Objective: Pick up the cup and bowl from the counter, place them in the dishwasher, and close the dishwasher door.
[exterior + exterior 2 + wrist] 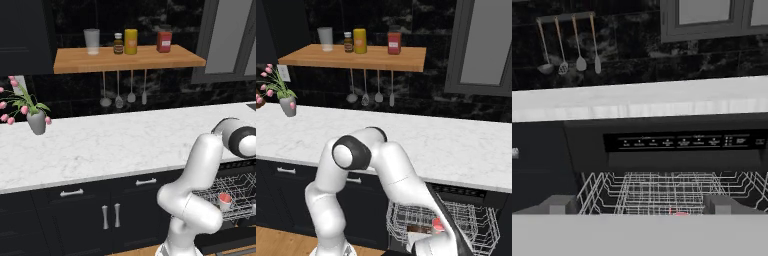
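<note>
Your arm [381, 170] shows smooth, rounded white segments at the lower left of the frame, with glossy black bands ringing its joints.

Cups I see: one cup [225, 201], in the wire rack [240, 192].
Racks: one.
Shelf [125, 60] items: one glass tumbler [91, 41], one small bottle [118, 44], one yellow canister [131, 41], one red canister [164, 41].
Hanging utensils [125, 90]: four.
Flower vases [37, 121]: one.
Counters [115, 140]: one.

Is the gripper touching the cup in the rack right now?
Apart. The hand view shows both fingertips spread wide, with the cup's red rim low between them and clear gaps on either side. In the left base view the cup sits in the rack.
</note>
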Robot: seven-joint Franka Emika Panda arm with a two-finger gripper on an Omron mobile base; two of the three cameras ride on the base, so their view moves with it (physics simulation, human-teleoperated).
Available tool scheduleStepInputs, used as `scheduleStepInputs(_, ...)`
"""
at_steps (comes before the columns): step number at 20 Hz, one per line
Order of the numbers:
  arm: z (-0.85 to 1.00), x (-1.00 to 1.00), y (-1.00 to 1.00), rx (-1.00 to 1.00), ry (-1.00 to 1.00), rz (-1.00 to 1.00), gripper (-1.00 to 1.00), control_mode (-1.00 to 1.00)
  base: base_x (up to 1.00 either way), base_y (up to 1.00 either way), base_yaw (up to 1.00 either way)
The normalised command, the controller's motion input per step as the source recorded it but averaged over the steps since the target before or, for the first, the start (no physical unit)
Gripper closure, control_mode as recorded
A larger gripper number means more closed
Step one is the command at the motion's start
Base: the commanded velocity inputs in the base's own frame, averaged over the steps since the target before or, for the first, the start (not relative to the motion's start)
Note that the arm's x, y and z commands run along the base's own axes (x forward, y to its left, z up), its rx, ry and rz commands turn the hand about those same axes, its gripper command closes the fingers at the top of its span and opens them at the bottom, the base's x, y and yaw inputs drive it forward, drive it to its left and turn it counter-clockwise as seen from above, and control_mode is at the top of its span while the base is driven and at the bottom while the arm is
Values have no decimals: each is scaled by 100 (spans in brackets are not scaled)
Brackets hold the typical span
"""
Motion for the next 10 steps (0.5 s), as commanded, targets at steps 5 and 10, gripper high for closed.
scheduleStepInputs(5,9,-50,9,0,-32,0,-100,-100,0,0,0)
scheduleStepInputs(10,28,-1,-8,5,-1,0,-100,-100,0,0,0)
